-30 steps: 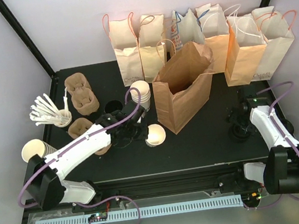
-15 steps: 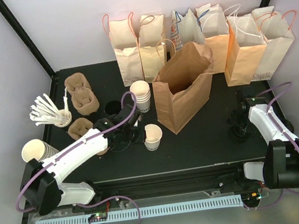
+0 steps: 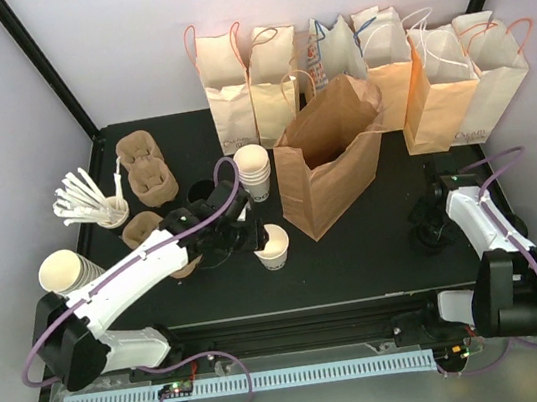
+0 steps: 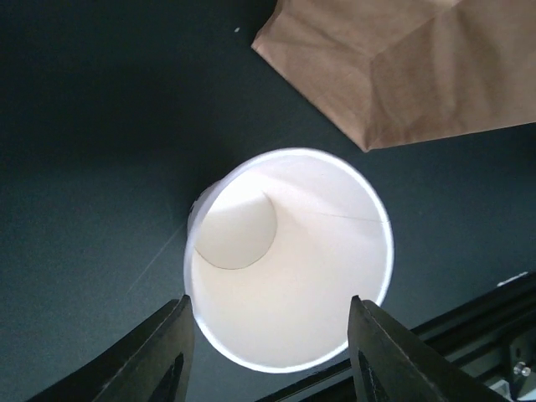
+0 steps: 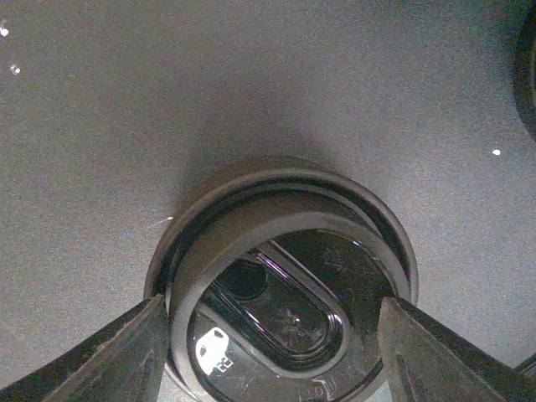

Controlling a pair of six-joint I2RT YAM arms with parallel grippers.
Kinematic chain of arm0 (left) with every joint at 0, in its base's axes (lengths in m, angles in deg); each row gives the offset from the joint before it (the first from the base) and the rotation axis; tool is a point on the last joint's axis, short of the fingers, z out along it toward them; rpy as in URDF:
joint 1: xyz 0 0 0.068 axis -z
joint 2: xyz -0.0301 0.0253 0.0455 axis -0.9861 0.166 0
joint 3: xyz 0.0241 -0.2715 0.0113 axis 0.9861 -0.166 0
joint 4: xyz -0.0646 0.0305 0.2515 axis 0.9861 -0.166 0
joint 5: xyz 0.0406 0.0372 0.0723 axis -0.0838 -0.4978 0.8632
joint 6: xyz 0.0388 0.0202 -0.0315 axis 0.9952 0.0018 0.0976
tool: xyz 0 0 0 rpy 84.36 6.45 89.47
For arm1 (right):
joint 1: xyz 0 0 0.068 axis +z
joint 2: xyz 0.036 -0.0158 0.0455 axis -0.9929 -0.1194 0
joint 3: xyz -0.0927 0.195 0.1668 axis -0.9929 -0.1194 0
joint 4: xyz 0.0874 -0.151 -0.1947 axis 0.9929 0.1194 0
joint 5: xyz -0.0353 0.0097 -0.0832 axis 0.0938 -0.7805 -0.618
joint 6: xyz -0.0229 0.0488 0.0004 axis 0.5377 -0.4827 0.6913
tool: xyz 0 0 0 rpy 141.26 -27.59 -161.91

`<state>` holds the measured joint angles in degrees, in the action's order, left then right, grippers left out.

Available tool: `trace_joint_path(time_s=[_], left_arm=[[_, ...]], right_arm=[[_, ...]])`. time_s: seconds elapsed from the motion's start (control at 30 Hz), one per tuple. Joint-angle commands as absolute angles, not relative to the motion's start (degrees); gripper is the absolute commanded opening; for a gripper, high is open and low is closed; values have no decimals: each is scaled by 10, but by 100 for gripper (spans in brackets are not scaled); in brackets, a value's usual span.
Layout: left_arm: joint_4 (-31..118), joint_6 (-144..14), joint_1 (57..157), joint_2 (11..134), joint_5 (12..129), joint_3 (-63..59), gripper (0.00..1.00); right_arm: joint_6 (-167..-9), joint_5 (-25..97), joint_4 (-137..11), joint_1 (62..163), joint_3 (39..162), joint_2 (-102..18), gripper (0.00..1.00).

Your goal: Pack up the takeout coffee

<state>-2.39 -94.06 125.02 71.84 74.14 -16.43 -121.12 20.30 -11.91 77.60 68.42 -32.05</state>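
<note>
- The small white paper cup (image 3: 273, 246) is standing upright and lidless on the flat black table (image 3: 376, 245), just beside the open brown paper bag (image 3: 329, 167), probably staged there for capping before packing.
- The left gripper (image 4: 270, 356) is hovering over it with its fingers apart on either side of the rim, not clamping.
- The right gripper (image 5: 272, 352) is straddling the short stack of round black plastic lids (image 5: 285, 276) with its fingers spread, apparently lining up to take one.
</note>
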Motion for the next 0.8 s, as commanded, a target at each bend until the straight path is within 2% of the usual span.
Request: trace_joint_path(time_s=[0.0, 0.27, 0.4, 0.53, 0.77], left_arm=[[-48, -928, 1245, 695, 750, -120, 54], [-69, -916, 1245, 694, 759, -87, 54], [-76, -911, 1245, 696, 760, -75, 54], [-77, -910, 1245, 695, 762, -72, 54], [-75, -907, 1245, 697, 761, -71, 54]], right_arm=[[-1213, 205, -112, 773, 688, -315, 68], [-1208, 212, -91, 773, 694, -293, 54], [-1203, 215, -78, 773, 711, -286, 53], [-1195, 219, -75, 773, 729, -289, 43], [-1186, 195, -84, 773, 747, -319, 41]])
